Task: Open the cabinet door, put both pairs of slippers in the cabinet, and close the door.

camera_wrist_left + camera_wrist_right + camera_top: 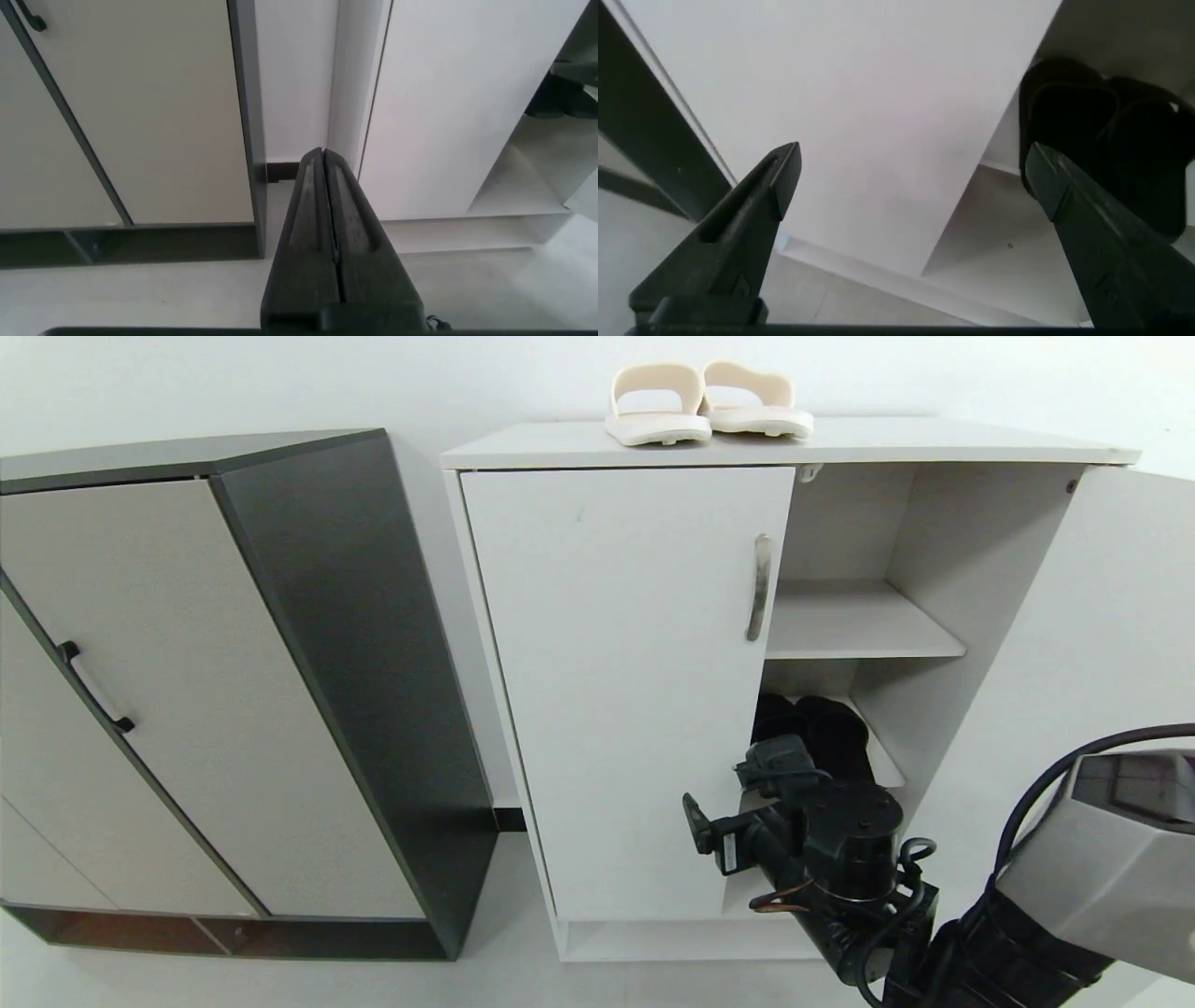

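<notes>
White wall behind, pale floor below, and the white cabinet (625,691) stands against it with a grey cabinet (233,663) just to its left. The white cabinet's right door (1102,644) is swung wide open; its left door is shut, handle (761,586) at the inner edge. So door-opening is done.

The black slippers (831,733) sit on the cabinet's lower shelf, partly behind the shut door. The beige slippers (709,401) are on top of the cabinet, side by side and touching (not yet moved). Call it roughly halfway: one pair in, one to go.

Your right end effector (913,154) is low in front of the cabinet opening, near the black pair, jaws spread wide and holding nothing. Your left end effector (323,159) is off the cabinet's left front corner, fingers pressed together, empty.

Next you likely need to raise an arm to the cabinet top, grip the beige pair, and set it on the upper shelf (859,621), which looks bare. Then push the right door shut.
</notes>
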